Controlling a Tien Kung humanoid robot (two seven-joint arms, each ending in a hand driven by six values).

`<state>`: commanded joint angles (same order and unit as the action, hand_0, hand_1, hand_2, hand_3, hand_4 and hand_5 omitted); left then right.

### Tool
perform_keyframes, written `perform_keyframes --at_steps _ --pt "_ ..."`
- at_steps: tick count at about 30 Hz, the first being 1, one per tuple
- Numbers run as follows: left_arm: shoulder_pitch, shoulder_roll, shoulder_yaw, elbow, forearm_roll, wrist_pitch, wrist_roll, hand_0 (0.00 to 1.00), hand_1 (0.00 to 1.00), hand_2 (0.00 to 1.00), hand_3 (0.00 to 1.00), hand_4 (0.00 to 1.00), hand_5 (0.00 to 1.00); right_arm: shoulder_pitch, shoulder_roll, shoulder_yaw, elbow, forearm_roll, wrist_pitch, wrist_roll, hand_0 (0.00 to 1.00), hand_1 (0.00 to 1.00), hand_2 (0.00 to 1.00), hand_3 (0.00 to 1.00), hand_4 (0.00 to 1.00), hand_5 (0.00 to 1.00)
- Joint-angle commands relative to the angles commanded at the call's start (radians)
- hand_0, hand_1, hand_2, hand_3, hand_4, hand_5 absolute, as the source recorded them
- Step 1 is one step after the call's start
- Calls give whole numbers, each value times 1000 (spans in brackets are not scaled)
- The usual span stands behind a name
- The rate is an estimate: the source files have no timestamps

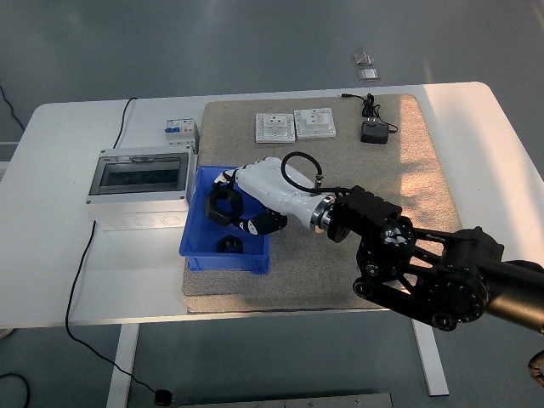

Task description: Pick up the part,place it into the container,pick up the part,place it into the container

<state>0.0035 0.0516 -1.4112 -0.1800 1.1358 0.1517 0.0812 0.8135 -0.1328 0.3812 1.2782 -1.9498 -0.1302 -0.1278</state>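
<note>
- The white rectangular desk (68,280) carried a beige woven mat (399,246) over its middle and right part, the mat reaching almost to the desk's near edge.
- The right arm, black with a white hand (251,197), came in from the desk's near right corner and stretched leftward across the mat until the hand hung over the blue bin.
- The open blue plastic bin (204,234) sat on the mat's left edge, towards the near side.
- A grey enclosure box with a dark clear lid (140,183) stood on the bare desk, just beside the bin's left wall.
- Two white square wall sockets (296,126) lay side by side along the mat's far edge.
- A small white circuit breaker (178,132) stood beyond the enclosure box, near the desk's far edge.
- A black power adapter with its cord (373,132) lay near the mat's far right corner.
- A black ring-shaped part (223,204) was clamped in the right hand's curled fingers, held above the bin's interior.
- A second small black part (231,245) lay on the bin's floor, near its near wall.
</note>
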Motion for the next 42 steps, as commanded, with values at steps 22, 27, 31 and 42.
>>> perform_keyframes --at_steps 22,27,31,42 --pt "-2 -5 -3 0 7 0 5 718 708 704 765 801 775 3 -2 7 10 -65 116 -117 387 238 854 934 805 371" --pt "-3 -6 -4 0 10 1 7 718 708 704 765 799 775 -4 -6 20 8 -50 83 -102 385 248 873 941 829 387" --pt "-3 -4 -3 0 15 0 8 719 708 706 765 799 777 -38 -21 75 4 14 2 -61 378 250 865 939 840 392" --pt "2 -14 18 0 -3 2 -1 718 708 709 767 797 779 -266 -123 314 21 350 -142 157 380 257 826 899 859 420"
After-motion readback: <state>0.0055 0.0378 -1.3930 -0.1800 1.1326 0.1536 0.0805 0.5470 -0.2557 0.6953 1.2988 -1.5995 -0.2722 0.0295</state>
